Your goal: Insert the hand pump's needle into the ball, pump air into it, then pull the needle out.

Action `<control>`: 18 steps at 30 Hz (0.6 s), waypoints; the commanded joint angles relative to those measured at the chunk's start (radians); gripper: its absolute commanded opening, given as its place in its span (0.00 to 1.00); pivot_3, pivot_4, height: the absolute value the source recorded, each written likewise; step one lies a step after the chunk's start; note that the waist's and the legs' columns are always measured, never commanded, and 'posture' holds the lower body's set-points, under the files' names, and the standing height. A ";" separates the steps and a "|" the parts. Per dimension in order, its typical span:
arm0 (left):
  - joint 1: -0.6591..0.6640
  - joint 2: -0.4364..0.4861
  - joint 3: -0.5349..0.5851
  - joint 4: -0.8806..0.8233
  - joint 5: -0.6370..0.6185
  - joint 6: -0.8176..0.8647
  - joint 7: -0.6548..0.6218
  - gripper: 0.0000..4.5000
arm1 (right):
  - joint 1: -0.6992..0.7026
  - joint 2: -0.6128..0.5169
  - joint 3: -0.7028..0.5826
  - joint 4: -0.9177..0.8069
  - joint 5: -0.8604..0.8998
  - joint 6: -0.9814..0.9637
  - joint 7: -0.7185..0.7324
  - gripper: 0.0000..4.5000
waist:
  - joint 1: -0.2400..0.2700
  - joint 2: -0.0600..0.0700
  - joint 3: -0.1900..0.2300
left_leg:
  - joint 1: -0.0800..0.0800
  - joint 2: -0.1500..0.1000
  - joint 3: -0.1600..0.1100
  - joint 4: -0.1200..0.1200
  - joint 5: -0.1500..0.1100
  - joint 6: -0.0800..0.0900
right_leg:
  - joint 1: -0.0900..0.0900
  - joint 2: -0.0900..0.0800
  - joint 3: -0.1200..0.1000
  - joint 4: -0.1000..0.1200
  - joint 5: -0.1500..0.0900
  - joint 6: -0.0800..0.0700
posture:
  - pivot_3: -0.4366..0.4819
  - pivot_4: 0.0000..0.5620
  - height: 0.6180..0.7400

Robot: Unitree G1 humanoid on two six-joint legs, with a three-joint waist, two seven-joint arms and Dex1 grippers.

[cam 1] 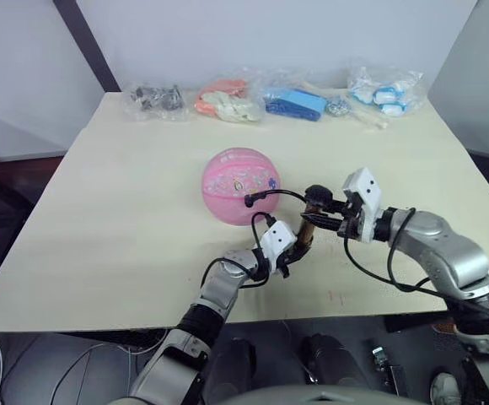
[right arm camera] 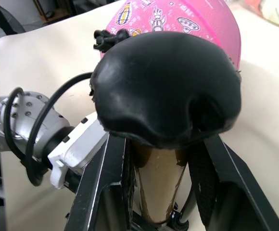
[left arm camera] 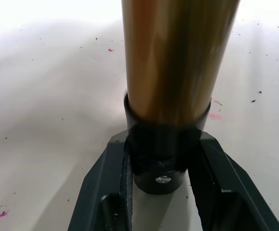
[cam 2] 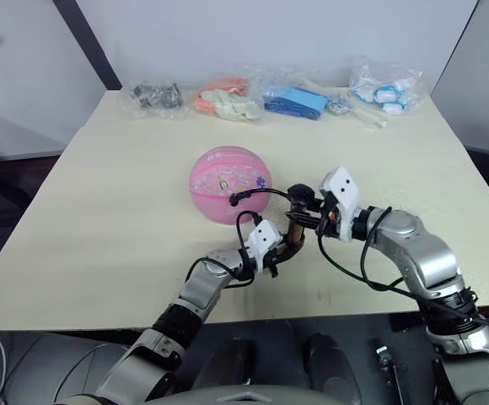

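needle: too small to tell | hand pump [left arm camera: 171, 62] tube: cut off above (left wrist view)

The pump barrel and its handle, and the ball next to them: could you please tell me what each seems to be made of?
The hand pump barrel looks like polished gold-bronze metal: it carries long glossy reflections. Its T-handle looks like matte black plastic or rubber, dull with soft moulded curves; which is unclear. The ball looks like smooth pink rubber or vinyl with printed pictures and a mild sheen.
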 commanded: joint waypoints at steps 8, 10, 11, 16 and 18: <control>0.038 0.015 -0.010 0.050 0.016 0.036 -0.005 0.24 | -0.304 -0.109 -0.283 -0.117 0.281 0.225 -0.080 0.22 | 0.001 0.002 0.007 | -0.005 -0.001 0.000 0.002 0.000 0.000 | -0.003 -0.001 0.000 0.000 0.001 0.001 | 0.48 0.27 1.00; 0.038 0.015 -0.011 0.051 0.016 0.036 -0.006 0.24 | -0.319 -0.114 -0.291 -0.113 0.298 0.236 -0.091 0.22 | 0.000 0.002 0.009 | -0.005 -0.001 0.000 0.002 0.000 0.000 | -0.003 -0.001 -0.001 0.000 0.001 0.001 | 0.48 0.27 1.00; 0.038 0.015 -0.011 0.050 0.016 0.036 -0.006 0.24 | -0.316 -0.113 -0.291 -0.115 0.304 0.238 -0.095 0.22 | 0.000 0.002 0.009 | -0.005 -0.001 0.000 0.002 0.000 0.000 | -0.003 -0.001 0.000 0.000 0.001 0.001 | 0.48 0.27 1.00; 0.038 0.015 -0.011 0.048 0.015 0.037 -0.009 0.24 | -0.167 -0.090 -0.174 -0.116 0.211 0.175 -0.078 0.22 | 0.001 0.001 0.009 | -0.005 -0.001 0.000 0.002 0.000 0.000 | -0.003 -0.001 -0.001 0.000 0.001 0.001 | 0.48 0.27 1.00; 0.038 0.016 -0.011 0.046 0.015 0.038 -0.010 0.24 | -0.116 -0.068 -0.133 -0.102 0.182 0.142 -0.075 0.22 | 0.000 0.001 0.008 | -0.004 -0.001 0.000 0.002 0.000 0.000 | -0.002 -0.001 0.000 0.000 0.001 0.001 | 0.48 0.27 1.00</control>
